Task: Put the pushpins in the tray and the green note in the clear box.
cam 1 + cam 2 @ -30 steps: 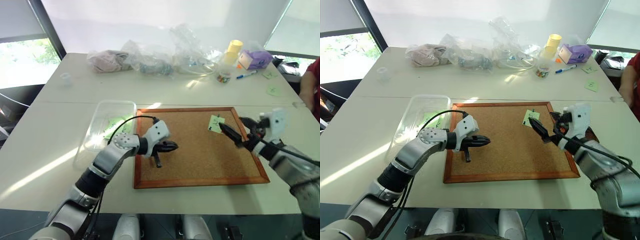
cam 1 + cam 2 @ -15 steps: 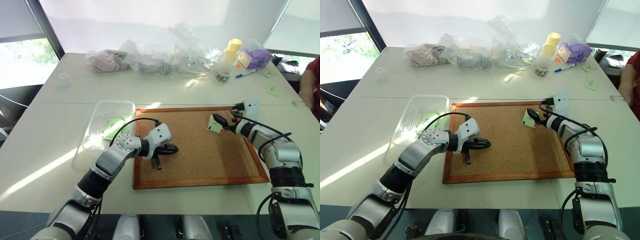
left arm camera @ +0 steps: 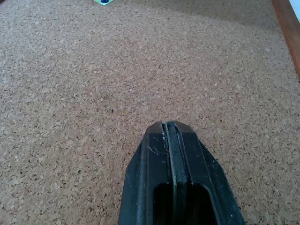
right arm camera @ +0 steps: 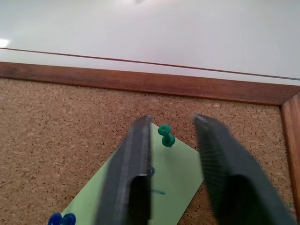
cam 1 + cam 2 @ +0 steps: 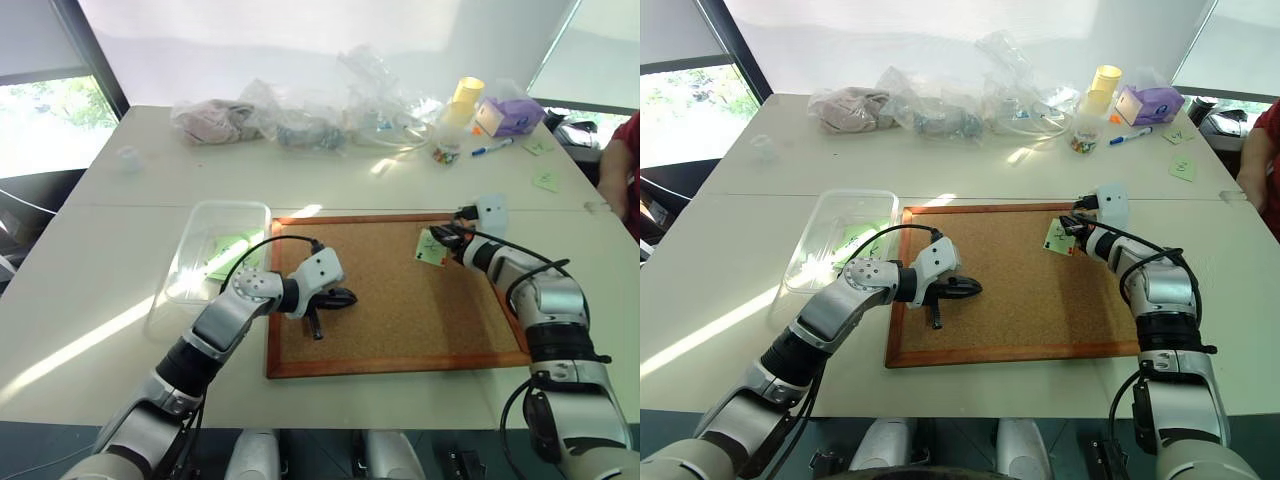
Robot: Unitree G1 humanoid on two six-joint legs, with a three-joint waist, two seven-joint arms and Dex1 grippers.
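Observation:
The green note (image 5: 432, 247) lies on the cork board near its far right corner. A green pushpin (image 4: 165, 135) and a blue pushpin (image 4: 61, 219) hold it there. My right gripper (image 5: 447, 240) is at the note's far edge. In the right wrist view its blurred fingers (image 4: 136, 159) stand apart with the green pin between the tips, so it is open. My left gripper (image 5: 345, 297) hovers shut and empty over the board's left half. The clear box (image 5: 200, 225) sits left of the board with green notes inside. The tray is in plain view.
The wooden-framed cork board (image 5: 390, 320) fills the table's middle. Plastic bags (image 5: 300, 120), a yellow cup (image 5: 468, 95), a purple box (image 5: 510, 117) and a pen (image 5: 493, 150) line the far edge. A small clear cup (image 5: 130, 157) stands far left. A person's red sleeve (image 5: 630, 160) shows at right.
My right gripper has reached forward and down to the note's far edge, and its fingers have drawn closer together. The left arm has kept still.

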